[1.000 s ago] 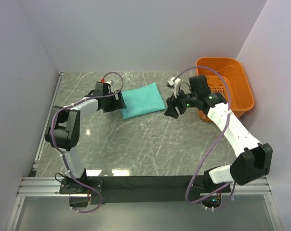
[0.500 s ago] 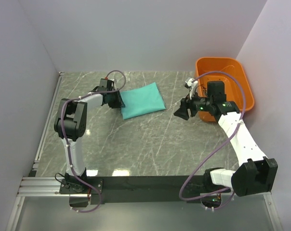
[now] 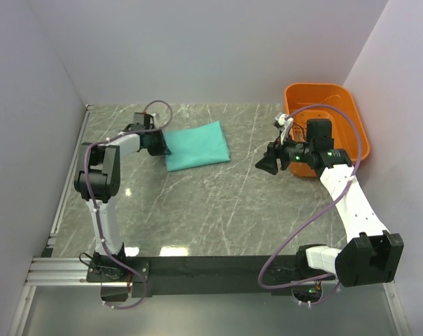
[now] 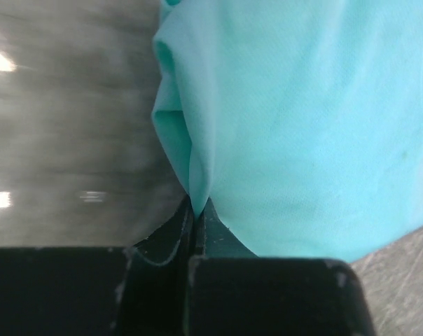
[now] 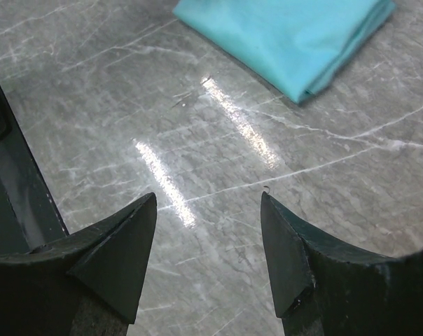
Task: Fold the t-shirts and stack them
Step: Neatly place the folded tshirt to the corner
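Since the folded t-shirt (image 3: 195,145) looks soft, light and limp, grip an edge: left gripper (image 4: 196,206) jaws pinch its edge fold; right gripper (image 5: 208,210) jaws spread, empty

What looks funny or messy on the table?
Nothing is spilled or broken. The folded t-shirt lies a bit crooked, and its left edge bunches into a wrinkle where the left gripper pinches it. The right gripper hangs open, holding nothing.

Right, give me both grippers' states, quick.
Left gripper: shut on the t-shirt, pinching its edge.
Right gripper: open, holding nothing.
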You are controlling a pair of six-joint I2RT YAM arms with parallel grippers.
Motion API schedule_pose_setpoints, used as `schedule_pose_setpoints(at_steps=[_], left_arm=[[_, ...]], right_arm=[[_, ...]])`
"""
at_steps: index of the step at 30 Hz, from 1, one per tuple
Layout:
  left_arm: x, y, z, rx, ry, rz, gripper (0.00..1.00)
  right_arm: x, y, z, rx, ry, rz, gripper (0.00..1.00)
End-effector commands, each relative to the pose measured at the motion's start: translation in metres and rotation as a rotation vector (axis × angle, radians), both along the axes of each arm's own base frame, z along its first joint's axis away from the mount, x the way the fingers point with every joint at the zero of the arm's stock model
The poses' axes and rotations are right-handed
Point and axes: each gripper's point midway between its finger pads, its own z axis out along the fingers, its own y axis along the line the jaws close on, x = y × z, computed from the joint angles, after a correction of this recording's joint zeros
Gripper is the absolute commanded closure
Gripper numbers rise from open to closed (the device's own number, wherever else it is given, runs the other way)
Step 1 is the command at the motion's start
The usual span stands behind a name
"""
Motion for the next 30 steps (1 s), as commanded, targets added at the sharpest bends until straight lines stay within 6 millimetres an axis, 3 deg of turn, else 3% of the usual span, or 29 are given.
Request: schedule_pose_setpoints(at_steps=[1, 3, 4, 6, 8, 9, 14, 20, 21, 22, 25, 28, 30], left_arm=[[0.005, 0.061, -0.002, 0.064, 0.001, 0.065, 1.0], [0.002, 0.081, -0.003, 0.058, 0.006, 0.103, 1.0], [0.004, 0.108, -0.003, 0.056, 0.006, 0.158, 1.0], [0.002, 0.143, -0.005, 0.067, 0.018, 0.233, 1.0], [-0.001, 0.166, -0.005, 0.071, 0.029, 0.28, 1.0], [-0.002, 0.187, -0.004, 0.076, 0.03, 0.323, 1.0], [-0.011, 0.239, 0.002, 0.106, 0.038, 0.438, 0.99], [-0.011, 0.261, 0.014, 0.158, 0.034, 0.506, 0.96], [-0.009, 0.264, 0.026, 0.158, 0.012, 0.532, 0.89], [-0.007, 0.264, 0.034, 0.16, -0.012, 0.542, 0.7], [-0.005, 0.265, 0.073, 0.163, -0.115, 0.572, 0.44], [-0.011, 0.267, 0.113, 0.189, -0.196, 0.594, 0.33], [-0.022, 0.266, 0.14, 0.205, -0.257, 0.605, 0.32]], right_arm=[[-0.003, 0.001, 0.013, 0.028, -0.043, 0.016, 0.32], [-0.004, 0.002, 0.014, 0.031, -0.045, 0.022, 0.32], [-0.004, 0.001, 0.014, 0.03, -0.049, 0.023, 0.32], [-0.006, 0.002, 0.014, 0.031, -0.047, 0.028, 0.32], [-0.006, 0.002, 0.013, 0.031, -0.044, 0.032, 0.32], [-0.006, 0.002, 0.013, 0.03, -0.045, 0.035, 0.32], [-0.007, 0.003, 0.01, 0.03, -0.033, 0.047, 0.32], [-0.006, 0.002, 0.009, 0.026, -0.03, 0.042, 0.32], [-0.006, 0.002, 0.009, 0.024, -0.032, 0.04, 0.32], [-0.006, 0.001, 0.007, 0.019, -0.028, 0.034, 0.32], [-0.004, -0.001, 0.005, 0.006, -0.029, 0.023, 0.32], [-0.001, -0.005, 0.003, -0.015, -0.037, 0.003, 0.32], [0.001, -0.011, 0.001, -0.05, -0.051, -0.025, 0.32]])
